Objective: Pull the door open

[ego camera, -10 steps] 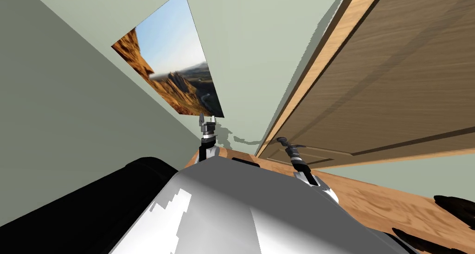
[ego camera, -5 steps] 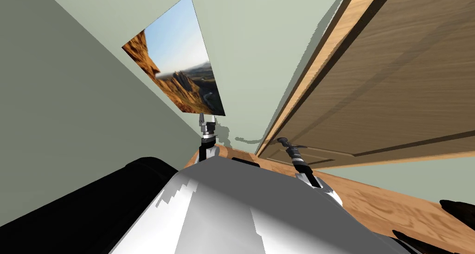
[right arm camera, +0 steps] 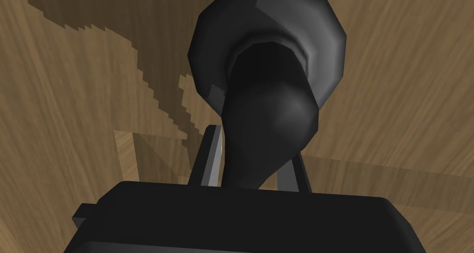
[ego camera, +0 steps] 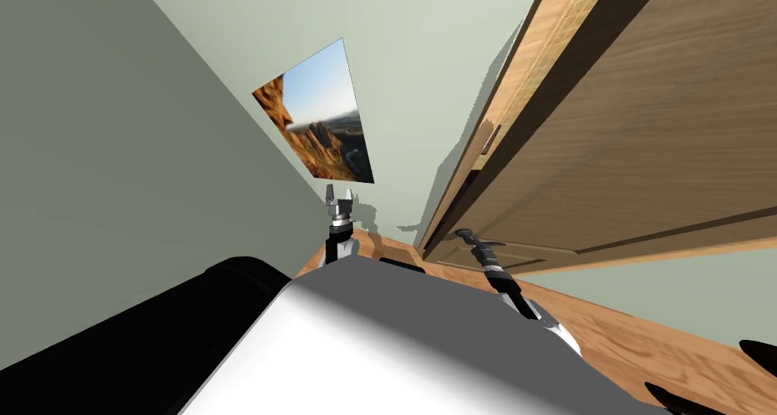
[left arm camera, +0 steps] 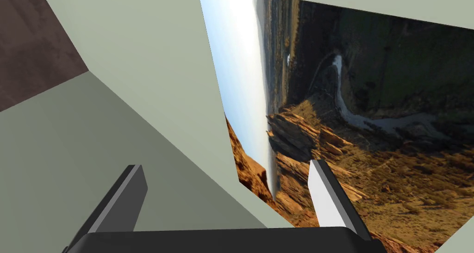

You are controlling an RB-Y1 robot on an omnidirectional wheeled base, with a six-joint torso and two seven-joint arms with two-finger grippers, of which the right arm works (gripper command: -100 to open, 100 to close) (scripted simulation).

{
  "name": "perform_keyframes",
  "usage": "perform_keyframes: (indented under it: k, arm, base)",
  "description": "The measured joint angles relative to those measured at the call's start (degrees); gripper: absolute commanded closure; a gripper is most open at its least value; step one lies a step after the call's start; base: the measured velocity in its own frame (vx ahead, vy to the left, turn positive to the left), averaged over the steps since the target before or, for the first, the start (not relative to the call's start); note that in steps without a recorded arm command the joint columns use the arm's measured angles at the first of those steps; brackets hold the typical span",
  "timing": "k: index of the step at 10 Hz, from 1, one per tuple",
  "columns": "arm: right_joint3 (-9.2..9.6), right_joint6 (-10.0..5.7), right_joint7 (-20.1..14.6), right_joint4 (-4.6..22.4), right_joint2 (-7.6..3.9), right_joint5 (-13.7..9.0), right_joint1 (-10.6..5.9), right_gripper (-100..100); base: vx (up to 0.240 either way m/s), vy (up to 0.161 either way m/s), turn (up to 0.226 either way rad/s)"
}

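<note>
Wooden door (ego camera: 645, 145) stands ajar, a dark gap (ego camera: 464, 194) between its edge and the frame (ego camera: 523, 77). Right gripper (right arm camera: 254, 146) pinches the dark handle (right arm camera: 271, 102); left gripper (left arm camera: 226, 168), fingers spread, hangs left of the door.

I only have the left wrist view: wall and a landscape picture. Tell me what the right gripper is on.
Observer: The right gripper is shut on the dark door handle.
Operator: Give me the door's state.
Observer: The wooden door stands slightly ajar, a dark gap between its edge and the door frame.
Operator: Place my left arm.
Observer: The left gripper is raised before the wall, left of the door frame.
</note>
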Motion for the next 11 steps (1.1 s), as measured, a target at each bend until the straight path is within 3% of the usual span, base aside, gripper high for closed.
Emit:
perform_keyframes:
  k: [2, 5, 9, 10, 11]
  arm:
    - [0.95, -1.89, -1.2, 0.3, -1.12, 0.2, 0.93, 100]
    - [1.53, -2.91, -1.8, -0.4, -1.91, 0.1, 2.6, 100]
    - [2.36, -6.47, -2.7, 0.6, -3.17, -0.2, 4.08, 100]
    - [2.75, -7.9, -3.0, 2.0, -3.36, -0.2, 4.0, 100]
    - [3.0, -8.6, -3.3, 1.5, -3.83, -0.3, 5.0, 100]
  base:
    - [-0.176, -0.071, 0.119]
    - [-0.132, -0.07, 0.14]
    - [-0.18, -0.084, 0.155]
    - [-0.174, -0.101, 0.17]
    - [-0.203, -0.126, 0.209]
